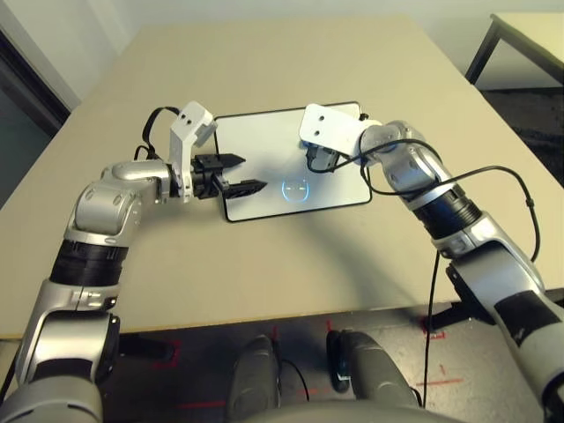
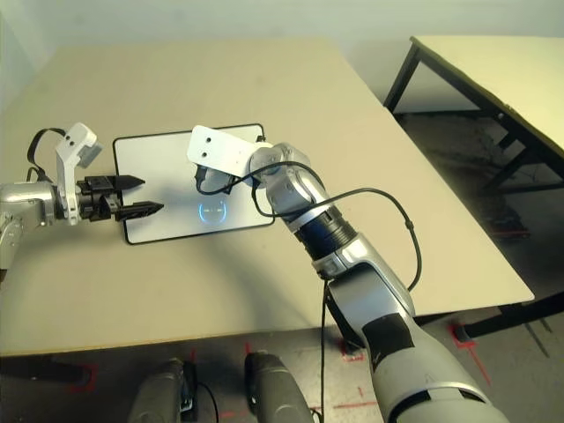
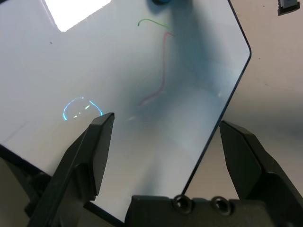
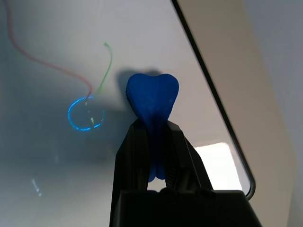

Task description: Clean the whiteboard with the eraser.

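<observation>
**Right pincer clamped on eraser over the board, left pincer spread at the board's edge**

- Whiteboard (image 1: 264, 141) lies flat on the tan table (image 1: 291, 62), mid-table, long side running left-right. White glossy face, thin black frame, rounded corners. The surface mirrors a bright window patch and a blue ring of light (image 1: 296, 189).
- Marks on the board, seen from the right wrist view: one thin red wavy line (image 4: 42, 61) and a short green curl (image 4: 108, 64), both beside the eraser tip. No containers on the table.
- Eraser (image 4: 152, 97): bright blue, matte, soft-looking. Its free end bulges into two rounded lobes beyond where the fingers squeeze it. It sits over the board's middle-right area, with the tip held well above the surface.
- Right pincer (image 4: 158, 142): black fingers together, clamped on the eraser's lower part, with the lobed end sticking out past the tips. In the head view the right wrist's white camera bracket (image 1: 330, 128) hides the fingers.
- Left pincer (image 1: 242, 174): fingers wide apart, nothing between them but board. It hovers at the board's left short side, both fingertips (image 3: 90, 156) over the white face.
</observation>
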Robot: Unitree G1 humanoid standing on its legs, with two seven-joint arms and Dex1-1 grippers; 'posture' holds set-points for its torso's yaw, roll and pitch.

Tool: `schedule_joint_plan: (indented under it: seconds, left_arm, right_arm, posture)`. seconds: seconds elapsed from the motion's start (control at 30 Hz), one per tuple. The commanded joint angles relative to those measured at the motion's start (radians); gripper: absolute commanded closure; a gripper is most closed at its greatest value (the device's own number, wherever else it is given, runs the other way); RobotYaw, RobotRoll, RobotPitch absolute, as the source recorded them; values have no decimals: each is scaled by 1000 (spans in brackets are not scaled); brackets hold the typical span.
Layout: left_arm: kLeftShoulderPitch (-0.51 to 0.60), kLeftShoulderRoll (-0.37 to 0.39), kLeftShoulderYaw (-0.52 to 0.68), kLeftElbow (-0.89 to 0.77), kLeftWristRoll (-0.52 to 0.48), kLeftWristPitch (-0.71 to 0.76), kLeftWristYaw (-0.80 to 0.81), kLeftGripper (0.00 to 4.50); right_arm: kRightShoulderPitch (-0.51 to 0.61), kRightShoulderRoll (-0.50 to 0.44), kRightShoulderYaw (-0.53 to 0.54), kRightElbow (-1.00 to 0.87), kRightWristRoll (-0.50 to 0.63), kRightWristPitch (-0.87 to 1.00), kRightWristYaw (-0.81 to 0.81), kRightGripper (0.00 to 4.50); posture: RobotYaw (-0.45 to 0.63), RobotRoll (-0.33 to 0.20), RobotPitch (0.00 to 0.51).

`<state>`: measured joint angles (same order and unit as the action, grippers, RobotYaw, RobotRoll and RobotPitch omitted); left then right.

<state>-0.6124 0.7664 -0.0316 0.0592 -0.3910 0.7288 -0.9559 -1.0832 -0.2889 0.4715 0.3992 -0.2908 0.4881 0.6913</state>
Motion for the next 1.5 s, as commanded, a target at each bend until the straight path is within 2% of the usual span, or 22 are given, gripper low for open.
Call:
schedule_joint_plan:
  seconds: [0.03, 0.17, 0.3, 0.43, 0.8, 0.9, 1.13, 1.27, 1.5]
  left_arm:
    - [7, 5, 4, -16, 2, 9, -3, 0]
    - [14, 10, 8, -27, -1, 16, -2, 0]
    - [12, 9, 7, -25, 2, 17, -3, 0]
    - [5, 4, 2, -22, 4, 15, -4, 0]
    - [6, -1, -1, -28, 3, 17, -4, 0]
    - [10, -1, 1, -37, 0, 23, -2, 0]
    - [14, -1, 3, -44, -2, 28, 0, 0]
    - [11, -1, 1, -42, 0, 27, -2, 0]
    - [7, -6, -5, -37, 2, 24, -6, 0]
  right_arm:
    - [71, -16, 25, -66, -17, 32, 40, 4144]
    - [196, -77, 69, -283, -30, 116, 122, 4147]
    - [233, -95, 84, -363, -45, 154, 154, 4152]
    - [200, -73, 72, -337, -49, 149, 141, 4152]
    - [60, -15, 19, -120, -43, 41, 61, 4153]
    - [89, -25, 31, -154, -49, 48, 80, 4153]
    - [230, -74, 72, -365, -58, 144, 152, 4165]
    - [257, -86, 83, -399, -63, 163, 164, 4166]
    - [100, -24, 29, -187, -60, 78, 95, 4167]
  posture:
    - [-9, 0, 140]
    - [-11, 0, 139]
    - [-18, 0, 138]
    - [-20, 0, 137]
    - [-15, 0, 134]
    - [-13, 0, 134]
    - [-15, 0, 134]
    - [-19, 0, 135]
    - [-23, 0, 133]
